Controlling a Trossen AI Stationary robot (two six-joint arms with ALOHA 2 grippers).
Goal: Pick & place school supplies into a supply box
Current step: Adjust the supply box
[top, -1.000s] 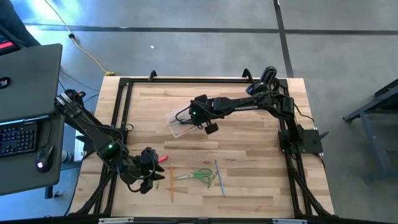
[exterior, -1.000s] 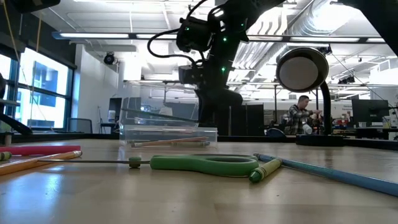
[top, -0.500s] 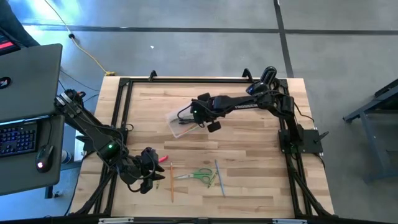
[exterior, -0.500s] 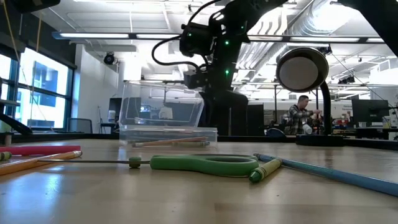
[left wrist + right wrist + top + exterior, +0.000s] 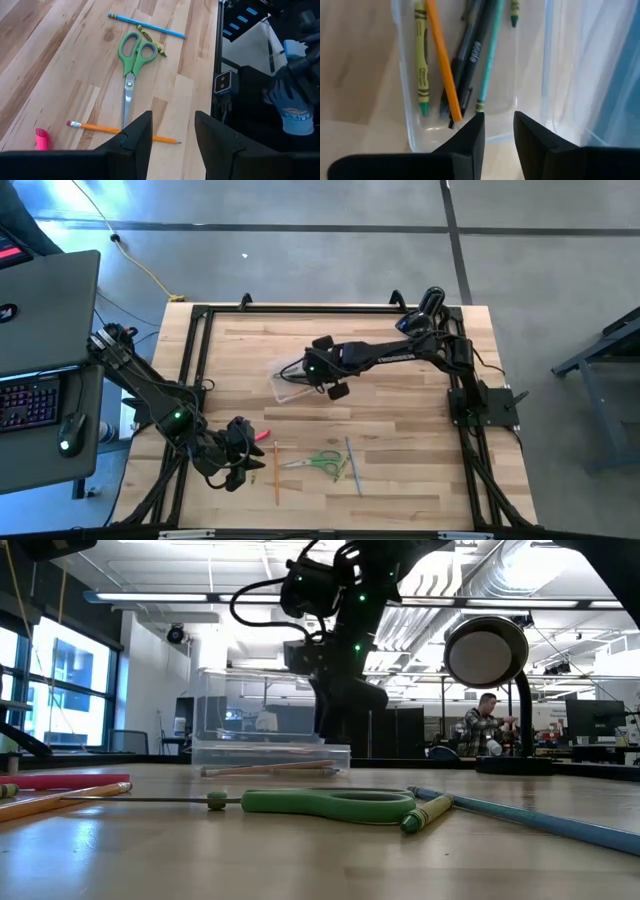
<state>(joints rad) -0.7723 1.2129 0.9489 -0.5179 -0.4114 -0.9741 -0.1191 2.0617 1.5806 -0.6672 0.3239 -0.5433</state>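
On the pale wooden table (image 5: 400, 405) the shallow clear plastic supply box (image 5: 291, 384) sits mid-table, light and slippery-walled, already holding crayons and pens, with the right tool (image 5: 496, 131) parted and empty just above it. Nearer the front lie the stiff green-handled scissors (image 5: 132, 60), best taken at the narrow blades; the thin orange pencil (image 5: 120, 131) looks light and apt to roll, so grip it mid-shaft, where the left tool (image 5: 171, 135) hovers released.

A shallow clear plastic supply box (image 5: 290, 383) lies mid-table, holding a green crayon (image 5: 421, 65), orange pencil (image 5: 441, 60), dark pen (image 5: 470, 55) and teal pencil (image 5: 489, 55); green-handled scissors (image 5: 318, 461) lie flat nearer the front
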